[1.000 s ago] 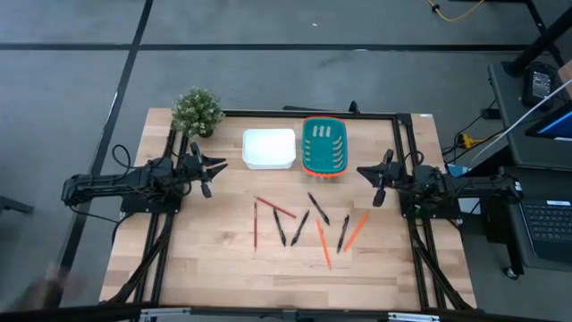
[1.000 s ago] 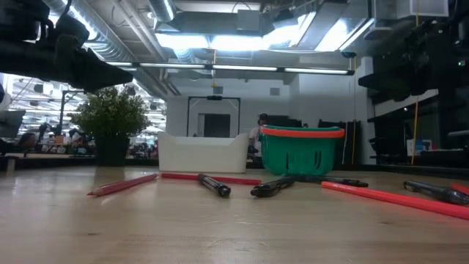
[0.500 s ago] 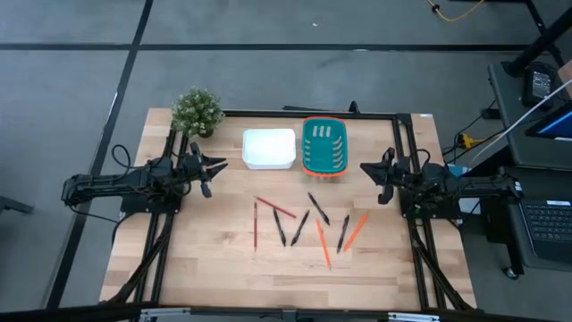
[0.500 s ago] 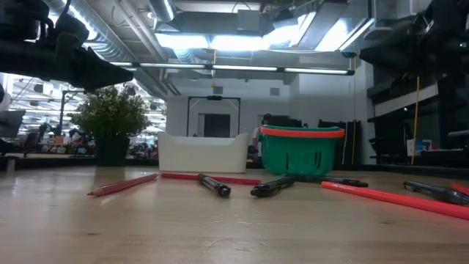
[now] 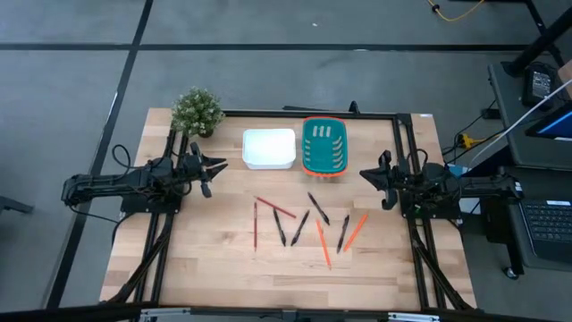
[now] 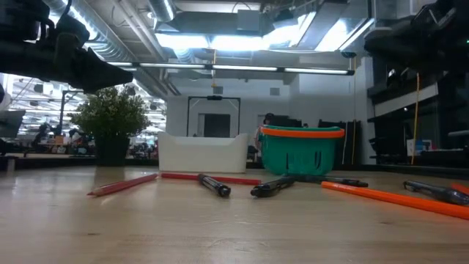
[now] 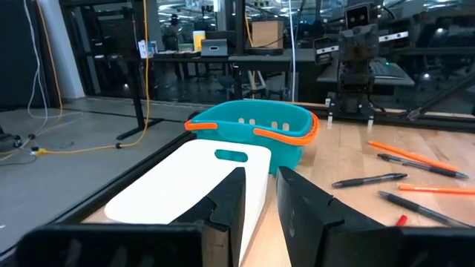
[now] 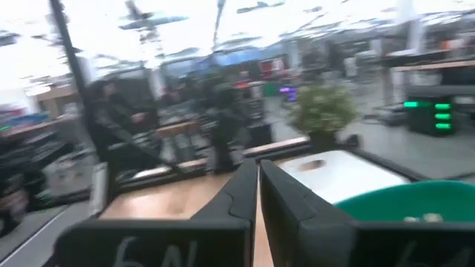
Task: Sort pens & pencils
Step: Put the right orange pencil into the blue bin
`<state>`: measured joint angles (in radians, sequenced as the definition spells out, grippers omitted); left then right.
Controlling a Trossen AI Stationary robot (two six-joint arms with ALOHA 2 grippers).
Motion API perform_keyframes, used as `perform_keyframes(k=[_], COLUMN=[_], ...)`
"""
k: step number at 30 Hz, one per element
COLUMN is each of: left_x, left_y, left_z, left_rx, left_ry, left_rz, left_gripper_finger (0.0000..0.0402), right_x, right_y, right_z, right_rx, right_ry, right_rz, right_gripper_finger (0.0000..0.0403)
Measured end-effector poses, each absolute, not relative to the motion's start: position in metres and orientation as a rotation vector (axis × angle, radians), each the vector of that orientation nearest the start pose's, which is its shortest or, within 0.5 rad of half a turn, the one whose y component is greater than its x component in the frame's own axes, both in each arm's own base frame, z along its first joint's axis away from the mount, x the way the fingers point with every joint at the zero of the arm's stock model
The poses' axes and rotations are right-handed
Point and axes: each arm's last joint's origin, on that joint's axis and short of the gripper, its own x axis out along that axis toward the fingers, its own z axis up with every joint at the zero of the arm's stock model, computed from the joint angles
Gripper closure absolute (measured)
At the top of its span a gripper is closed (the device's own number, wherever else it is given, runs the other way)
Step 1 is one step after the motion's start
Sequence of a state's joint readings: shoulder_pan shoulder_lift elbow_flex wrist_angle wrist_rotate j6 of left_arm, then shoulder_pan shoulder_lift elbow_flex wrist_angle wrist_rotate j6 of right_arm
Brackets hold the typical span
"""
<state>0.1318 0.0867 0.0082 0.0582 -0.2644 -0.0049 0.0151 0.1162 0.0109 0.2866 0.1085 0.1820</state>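
Several short black pens (image 5: 299, 226) and red and orange pencils (image 5: 323, 243) lie flat and scattered on the wooden table, in front of the white tray (image 5: 269, 148) and the teal basket (image 5: 323, 148). The low view shows the pens (image 6: 214, 185) and pencils (image 6: 121, 185) resting along their length. My left gripper (image 5: 217, 164) hovers left of the tray, its fingers (image 7: 230, 200) a narrow gap apart and holding nothing. My right gripper (image 5: 362, 173) hovers right of the basket, shut and holding nothing (image 8: 257, 182).
A small potted plant (image 5: 197, 110) stands at the far left corner, behind my left arm. A dark frame runs along the table's far edge and down both sides. Bare wood lies near the front edge, below the sticks.
My right gripper has shifted slightly and turned a little above the table's right side, staying shut. The pens, pencils, tray and basket have kept their places.
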Motion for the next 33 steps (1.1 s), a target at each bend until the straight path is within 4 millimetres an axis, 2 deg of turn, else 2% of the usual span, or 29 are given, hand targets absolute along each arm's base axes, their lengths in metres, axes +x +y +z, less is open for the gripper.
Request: perform_keyframes(k=[3, 13, 16, 22, 26, 29, 33], left_x=[0.1, 0.1, 0.1, 0.1, 0.1, 0.1, 0.1], left_y=[0.021, 0.021, 0.021, 0.021, 0.021, 0.02, 0.019], left_z=[0.165, 0.165, 0.165, 0.165, 0.165, 0.164, 0.164], left_rx=[-0.008, 0.003, 0.003, -0.025, -0.041, -0.044, -0.049], left_ry=[0.018, 0.019, 0.023, 0.02, 0.017, 0.02, 0.036], left_rz=[0.396, 0.396, 0.397, 0.397, 0.396, 0.381, 0.341], left_gripper_finger=[0.033, 0.033, 0.033, 0.033, 0.033, 0.033, 0.033], right_x=[0.103, 0.102, 0.103, 0.109, 0.125, 0.145, 0.173], right_y=[0.0, 0.001, 0.001, 0.001, 0.002, 0.005, 0.014], right_z=[0.186, 0.188, 0.192, 0.225, 0.249, 0.254, 0.246], right_rx=[0.191, 0.212, 0.214, 0.284, 0.35, 0.404, 0.52], right_ry=[-0.189, -0.205, -0.154, 0.081, 0.303, 0.498, 0.763], right_rz=[-0.009, 0.014, 0.009, -0.02, -0.056, -0.088, -0.055], right_gripper_finger=[0.0382, 0.0382, 0.0382, 0.0382, 0.0382, 0.0382, 0.0382])
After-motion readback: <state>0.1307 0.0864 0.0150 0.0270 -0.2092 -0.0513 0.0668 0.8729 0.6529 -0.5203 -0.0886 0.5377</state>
